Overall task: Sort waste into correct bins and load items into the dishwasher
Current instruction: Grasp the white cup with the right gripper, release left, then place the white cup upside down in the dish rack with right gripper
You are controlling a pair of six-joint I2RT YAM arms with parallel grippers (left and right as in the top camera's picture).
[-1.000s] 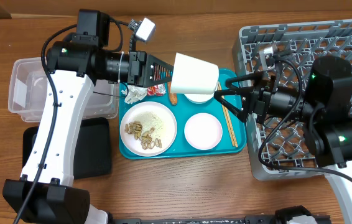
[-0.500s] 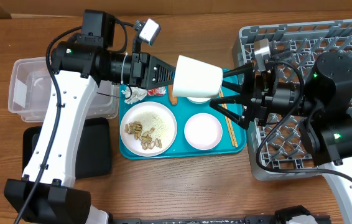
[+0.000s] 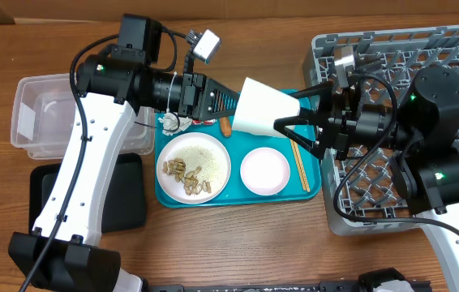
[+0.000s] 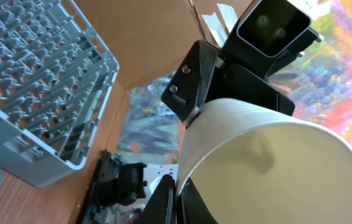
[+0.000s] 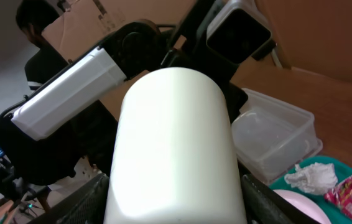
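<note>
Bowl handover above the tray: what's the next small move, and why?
Probably open the left gripper to let go of the white bowl. The right gripper's fingers have closed on the bowl's base, while the left gripper pinches the rim.

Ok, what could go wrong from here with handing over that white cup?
The left gripper pinches only the rim of the tapered white cup, while the closed right gripper grips its narrow base. Closing further there could squeeze it loose. If the left lets go early, it could fall onto the teal plastic tray, near the pale pink bowl.
</note>
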